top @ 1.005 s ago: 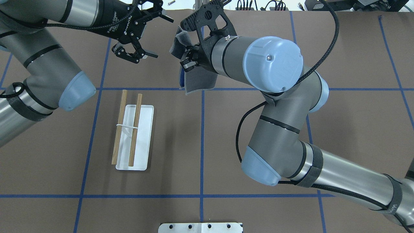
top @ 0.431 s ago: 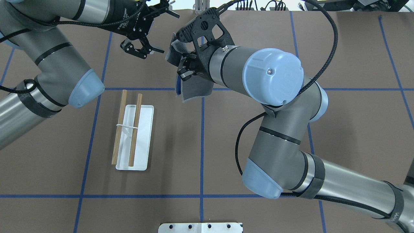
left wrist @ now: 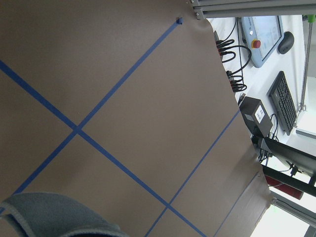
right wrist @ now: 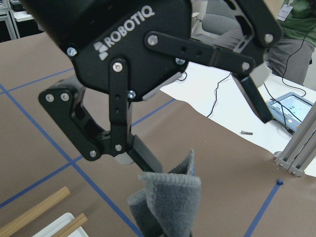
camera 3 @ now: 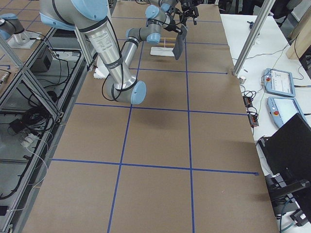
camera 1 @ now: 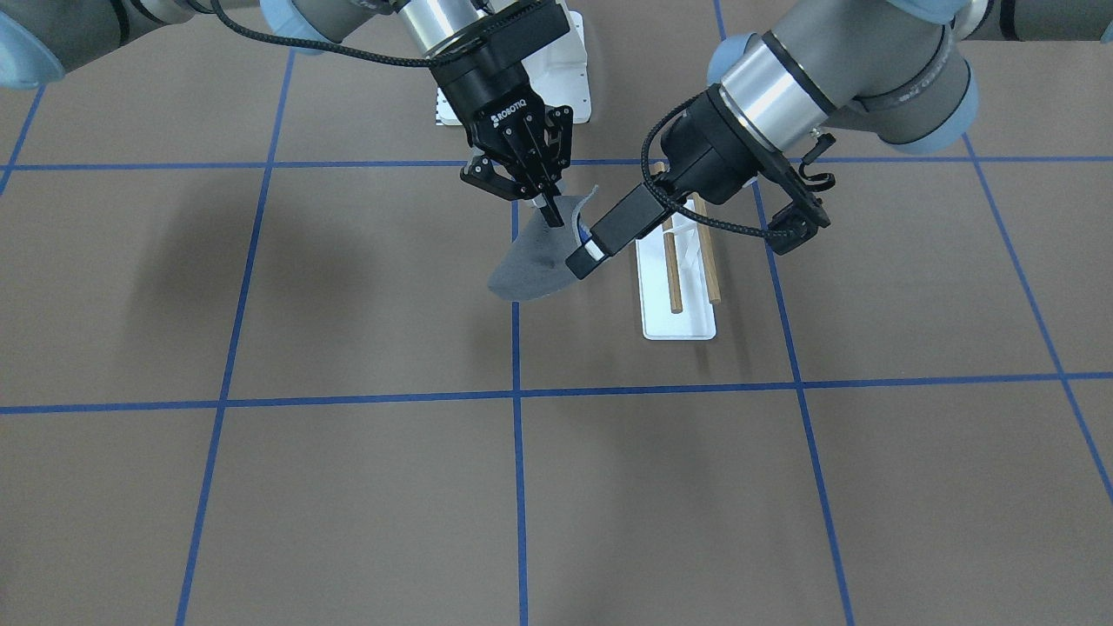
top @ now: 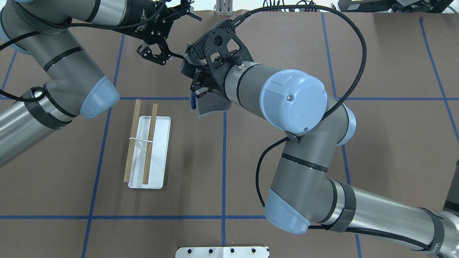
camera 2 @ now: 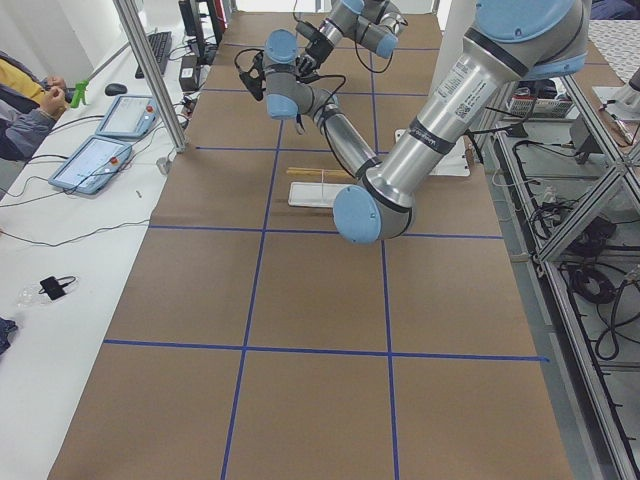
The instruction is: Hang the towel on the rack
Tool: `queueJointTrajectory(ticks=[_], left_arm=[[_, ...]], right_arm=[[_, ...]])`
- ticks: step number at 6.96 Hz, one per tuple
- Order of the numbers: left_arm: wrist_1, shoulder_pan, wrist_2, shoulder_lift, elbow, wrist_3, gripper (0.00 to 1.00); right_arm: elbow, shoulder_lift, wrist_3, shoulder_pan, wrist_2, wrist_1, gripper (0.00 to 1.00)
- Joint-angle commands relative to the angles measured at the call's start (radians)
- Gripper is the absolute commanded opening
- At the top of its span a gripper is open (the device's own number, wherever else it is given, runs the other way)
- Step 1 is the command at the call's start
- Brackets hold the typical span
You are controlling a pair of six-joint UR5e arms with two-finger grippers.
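The small grey cloth towel [top: 212,104] hangs pinched in the right gripper [camera 1: 549,213], nothing draped yet. From overhead, the white-based, twin-dowel wooden rack [top: 160,152] stands bare at its seven o'clock, while the left gripper [right wrist: 212,144] gapes wide beside the towel's top corner.

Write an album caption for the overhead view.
Right tool holds the grey towel aloft, open left tool beside it, rack bare nearby.

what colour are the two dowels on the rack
The dowels are light-brown wood, clearest in the overhead view.
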Motion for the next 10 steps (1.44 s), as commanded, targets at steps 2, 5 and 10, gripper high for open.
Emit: queueJointTrajectory(ticks=[2,5,10], left_arm=[[0.006,0.002,-0.007,0.005,-0.024,-0.016,0.97],[0.009,0.003,-0.012,0.008,-0.029,-0.068,0.97],[0.005,0.005,-0.012,0.009,-0.022,-0.102,0.83]], right_arm=[[-0.004,-0.004,-0.028,0.000,-0.022,0.000,0.00],[-0.003,-0.001,-0.025,0.000,-0.068,0.002,0.00],[-0.003,-0.016,-0.026,-0.026,-0.099,0.072,0.00]])
